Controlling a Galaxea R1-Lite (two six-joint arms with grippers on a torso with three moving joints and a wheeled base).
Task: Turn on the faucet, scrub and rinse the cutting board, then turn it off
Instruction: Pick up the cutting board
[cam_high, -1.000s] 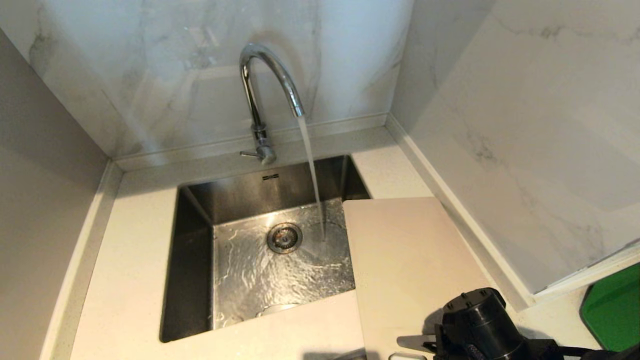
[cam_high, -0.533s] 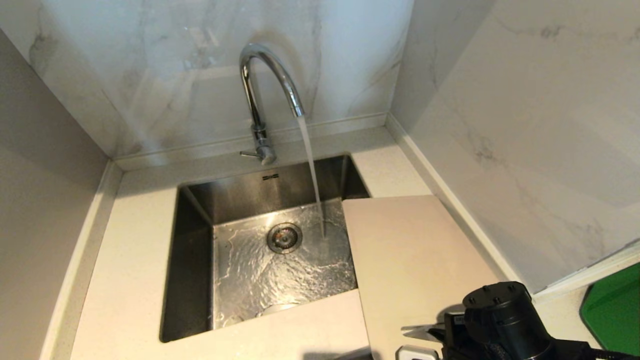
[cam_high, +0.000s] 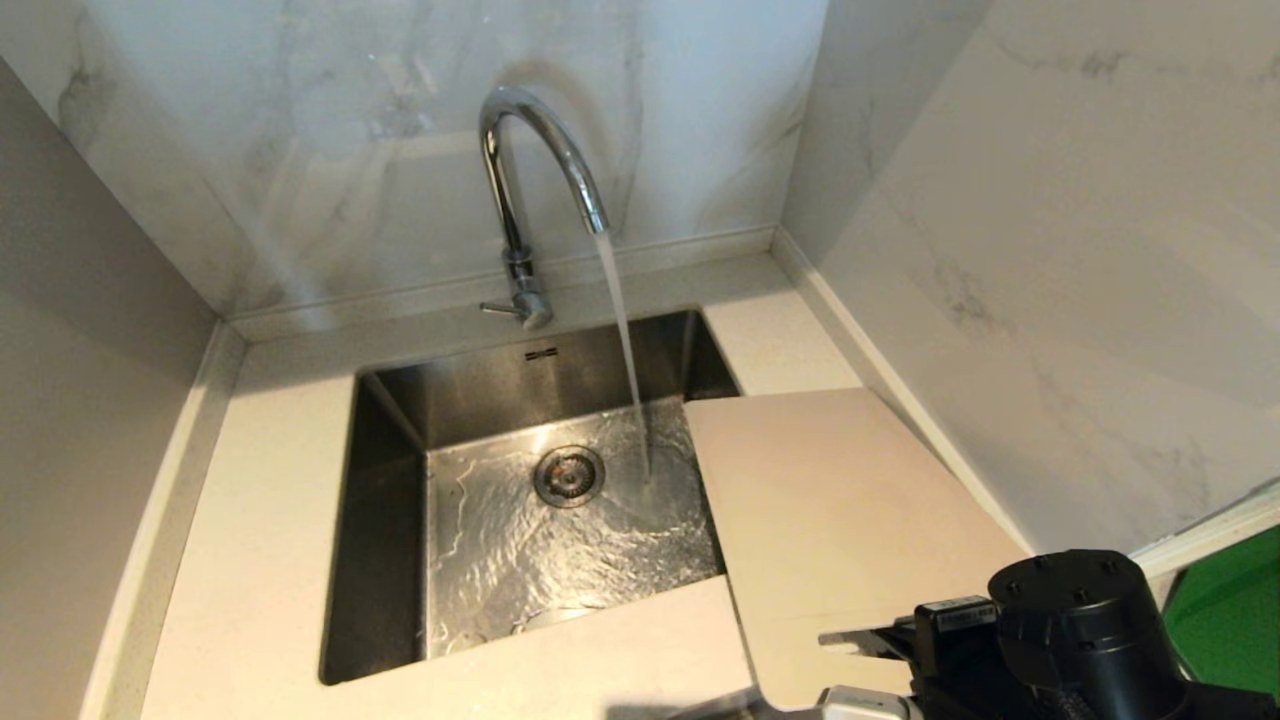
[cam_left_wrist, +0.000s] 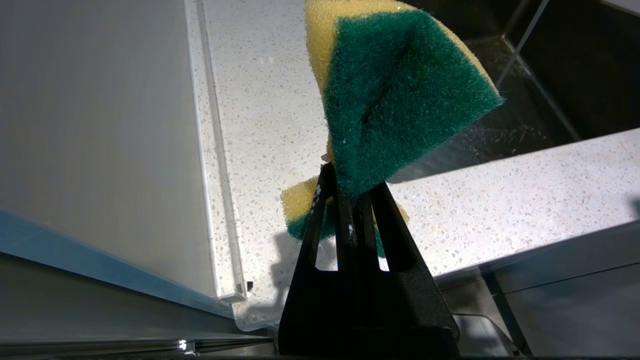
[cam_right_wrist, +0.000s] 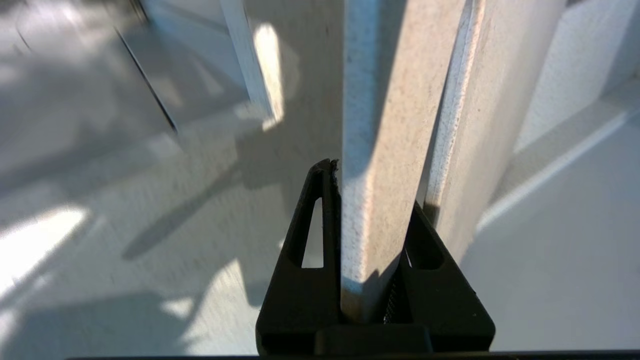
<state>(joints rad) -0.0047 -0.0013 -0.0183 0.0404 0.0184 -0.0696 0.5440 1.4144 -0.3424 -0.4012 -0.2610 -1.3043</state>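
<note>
Right pincer (cam_right_wrist: 372, 220), lower right, is gripping the cutting board (cam_high: 830, 520) for rinsing; left pincer (cam_left_wrist: 350, 195) is clamping the sponge (cam_left_wrist: 395, 95) for scrubbing.

- The steel sink (cam_high: 390, 520) is set into a pale speckled counter (cam_high: 260, 520).
- Behind the sink stands a white marble wall (cam_high: 330, 150), shiny with reflections.
- Right of the sink, 1 more marble wall (cam_high: 1080, 250) makes a corner.
- Left of the sink is a plain grey panel (cam_high: 70, 350).

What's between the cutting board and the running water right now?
Nothing visible: the pale beige rectangular cutting board, clamped in the right end effector, overhangs the steel sink just right of the chrome faucet's stream.
</note>
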